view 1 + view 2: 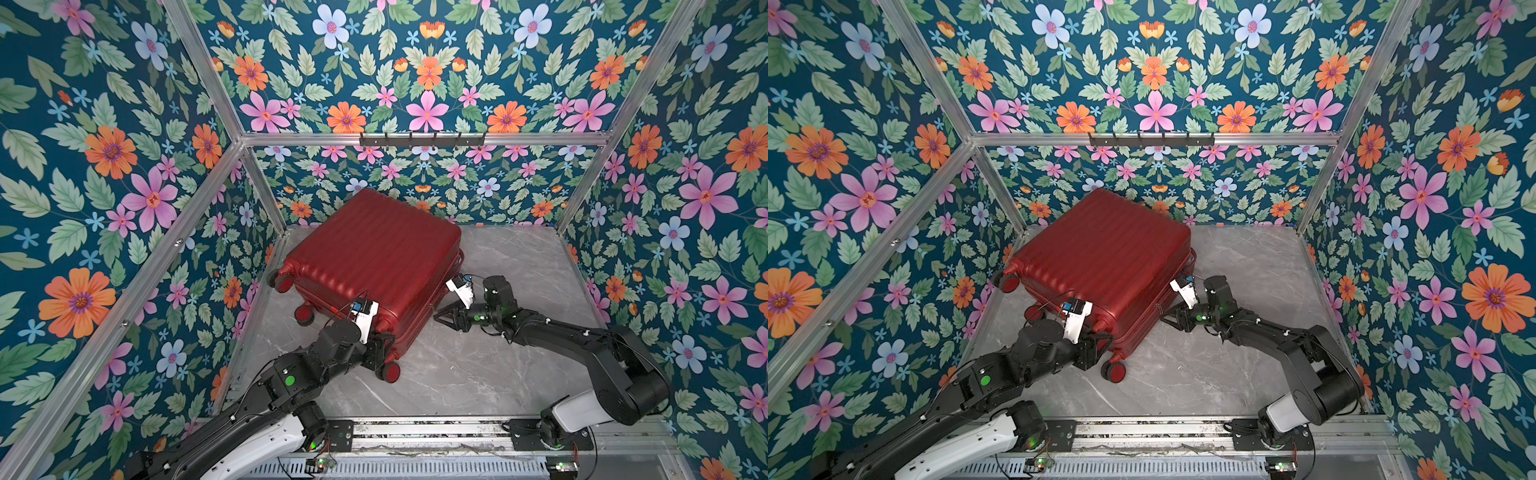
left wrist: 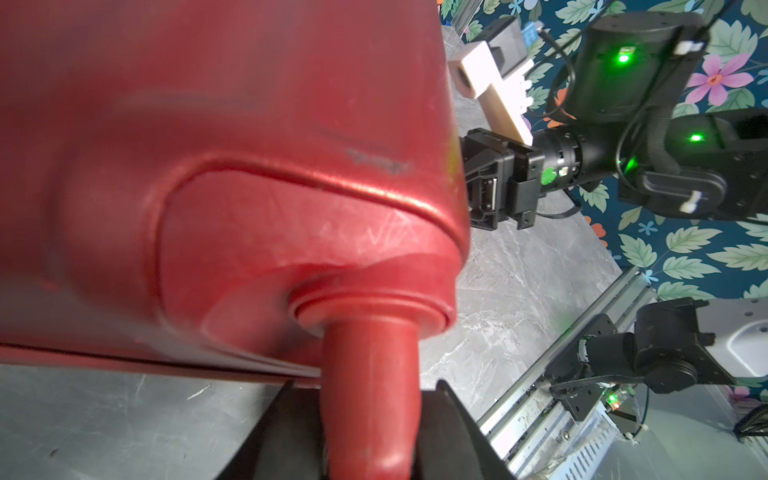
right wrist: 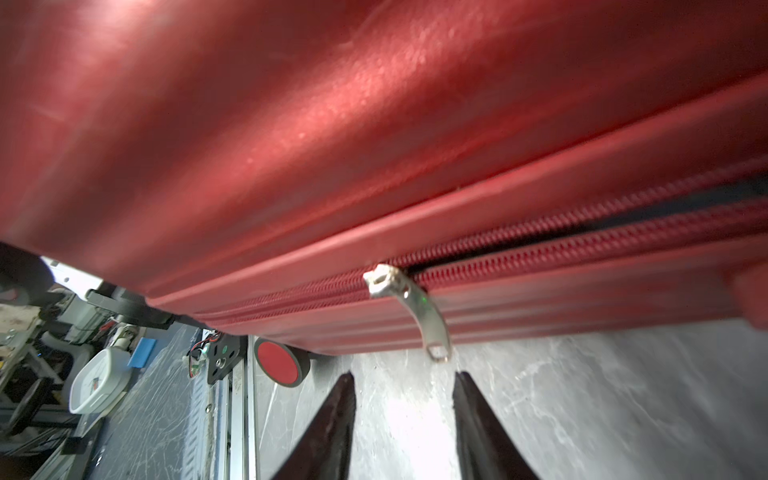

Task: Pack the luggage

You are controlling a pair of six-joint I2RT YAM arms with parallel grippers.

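Right gripper point(image 3: 403, 378) hangs parted and empty, just shy of the zipper pull point(image 3: 432, 328). Left gripper point(image 2: 365, 388) clamps a caster leg point(image 2: 370, 353), bracing the luggage point(image 1: 374, 257) lying on the tabletop point(image 1: 478, 365). Pinch it squarely, I'd say.

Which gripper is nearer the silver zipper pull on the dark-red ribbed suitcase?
Right. The right gripper, open, sits before the silver zipper pull; left gripper clamps a red caster leg farther off.
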